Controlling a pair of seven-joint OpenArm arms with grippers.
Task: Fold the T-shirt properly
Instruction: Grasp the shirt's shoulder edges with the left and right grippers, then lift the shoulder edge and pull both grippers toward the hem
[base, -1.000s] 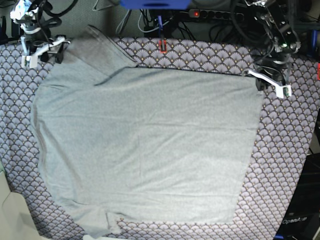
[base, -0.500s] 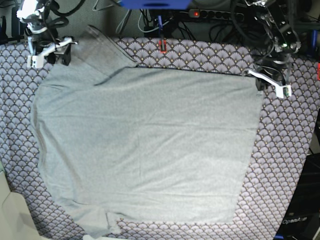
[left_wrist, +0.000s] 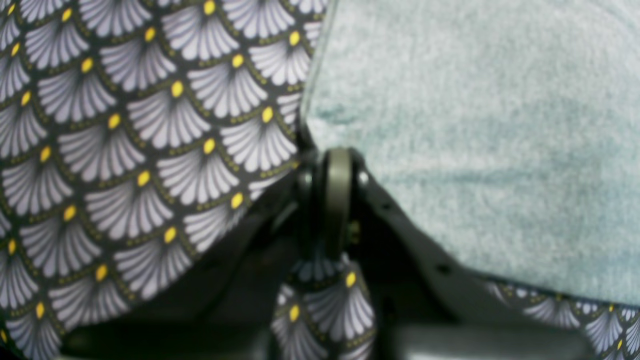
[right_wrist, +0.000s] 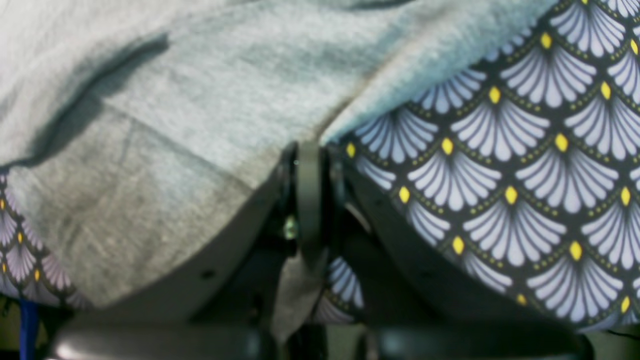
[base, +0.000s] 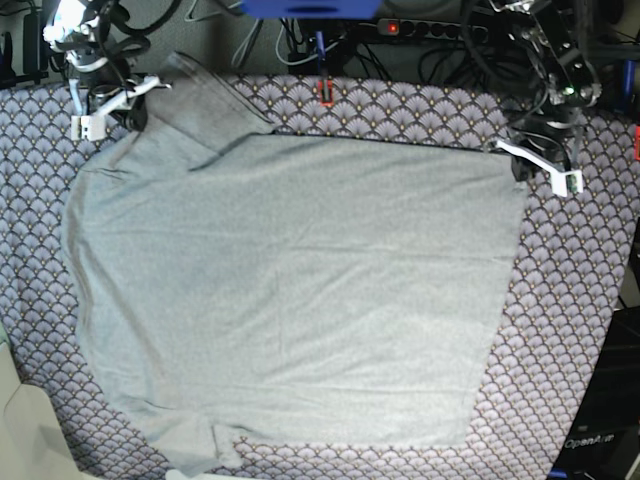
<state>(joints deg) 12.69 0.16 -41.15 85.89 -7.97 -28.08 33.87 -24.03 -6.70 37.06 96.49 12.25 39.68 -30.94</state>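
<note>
We've got the plain light heather-grey knit T-shirt (base: 290, 290) spread flat across most of the purple fan-scale-patterned tablecloth (base: 575, 330). Upper left of the base view, our right gripper (base: 112, 104) is closing on the shirt's edge by the sleeve. Upper right, our left gripper (base: 540, 165) is clamped on the shirt's corner.

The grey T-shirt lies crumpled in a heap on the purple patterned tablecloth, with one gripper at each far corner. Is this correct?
Not quite: the T-shirt lies spread out nearly flat, as the base view shows. It is on the tablecloth, with the left gripper and right gripper at its far corners.
</note>
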